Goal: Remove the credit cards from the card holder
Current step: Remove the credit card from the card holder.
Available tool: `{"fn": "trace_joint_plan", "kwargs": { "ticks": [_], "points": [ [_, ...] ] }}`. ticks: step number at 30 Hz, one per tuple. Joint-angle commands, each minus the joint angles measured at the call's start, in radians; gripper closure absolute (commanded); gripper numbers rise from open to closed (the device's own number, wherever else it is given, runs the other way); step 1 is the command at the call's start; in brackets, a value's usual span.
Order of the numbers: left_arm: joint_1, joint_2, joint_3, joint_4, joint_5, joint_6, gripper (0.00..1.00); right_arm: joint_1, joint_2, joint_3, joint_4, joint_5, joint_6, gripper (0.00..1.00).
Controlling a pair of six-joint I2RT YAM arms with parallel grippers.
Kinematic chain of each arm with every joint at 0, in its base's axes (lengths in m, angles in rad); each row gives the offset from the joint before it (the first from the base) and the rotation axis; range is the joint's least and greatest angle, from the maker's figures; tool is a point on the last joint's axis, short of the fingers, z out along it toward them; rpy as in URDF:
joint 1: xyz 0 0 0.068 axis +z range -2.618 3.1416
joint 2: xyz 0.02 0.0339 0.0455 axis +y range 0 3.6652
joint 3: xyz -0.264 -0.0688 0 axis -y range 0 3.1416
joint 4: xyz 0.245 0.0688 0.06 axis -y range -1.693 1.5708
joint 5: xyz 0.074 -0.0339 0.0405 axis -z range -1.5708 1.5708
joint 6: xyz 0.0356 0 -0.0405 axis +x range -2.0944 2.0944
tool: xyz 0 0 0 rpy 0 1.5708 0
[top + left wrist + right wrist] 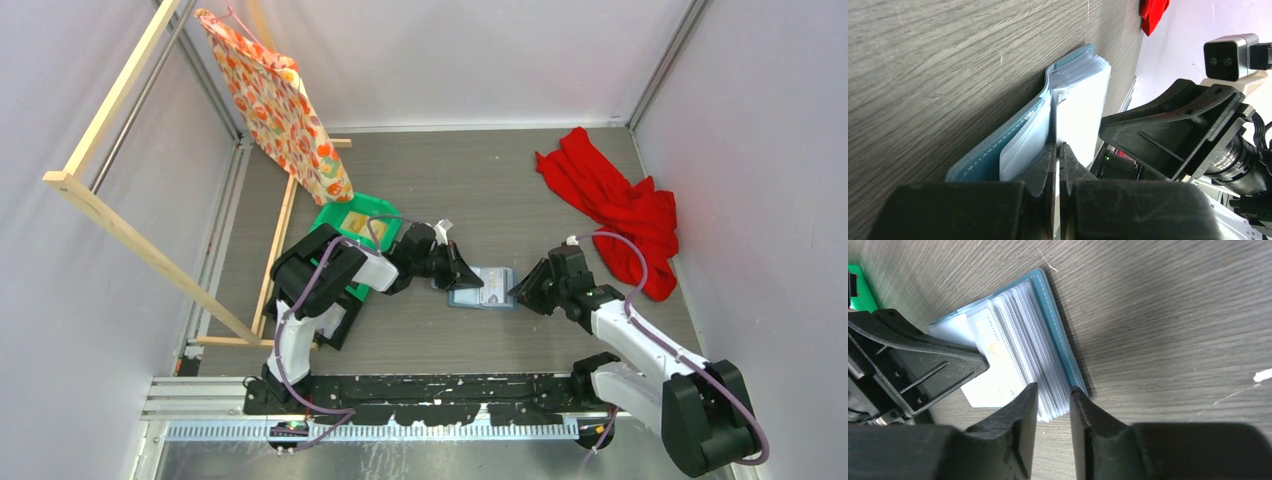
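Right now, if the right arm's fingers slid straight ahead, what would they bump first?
The card holder: its clear sleeves sit right between the right fingers, so almost at once, though depth is unclear.

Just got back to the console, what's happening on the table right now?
The card holder lies open on the table between both arms. The left claw pinches one pale leaf on one side. The right claw is open at the sleeve stack on the opposite side. A pale card still sits in its sleeve.
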Motion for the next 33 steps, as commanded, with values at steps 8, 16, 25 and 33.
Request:
{"fn": "trace_joint_plan", "kwargs": {
  "ticks": [8, 16, 25, 33],
  "points": [
    [0.01, -0.024, -0.014, -0.021, 0.019, 0.041, 0.99, 0.007, -0.046, 0.002, 0.014, -0.007, 0.001, 0.65],
    [0.011, -0.015, -0.011, -0.017, 0.042, 0.05, 0.99, 0.006, -0.127, -0.008, 0.065, -0.002, 0.021, 0.66],
    [0.018, -0.011, -0.018, 0.045, 0.079, 0.03, 1.0, 0.007, 0.011, -0.044, 0.282, -0.111, 0.059, 0.65],
    [0.029, 0.003, -0.018, 0.064, 0.113, 0.028, 0.99, 0.006, 0.069, -0.046, 0.307, -0.11, 0.036, 0.66]
  ]
}}
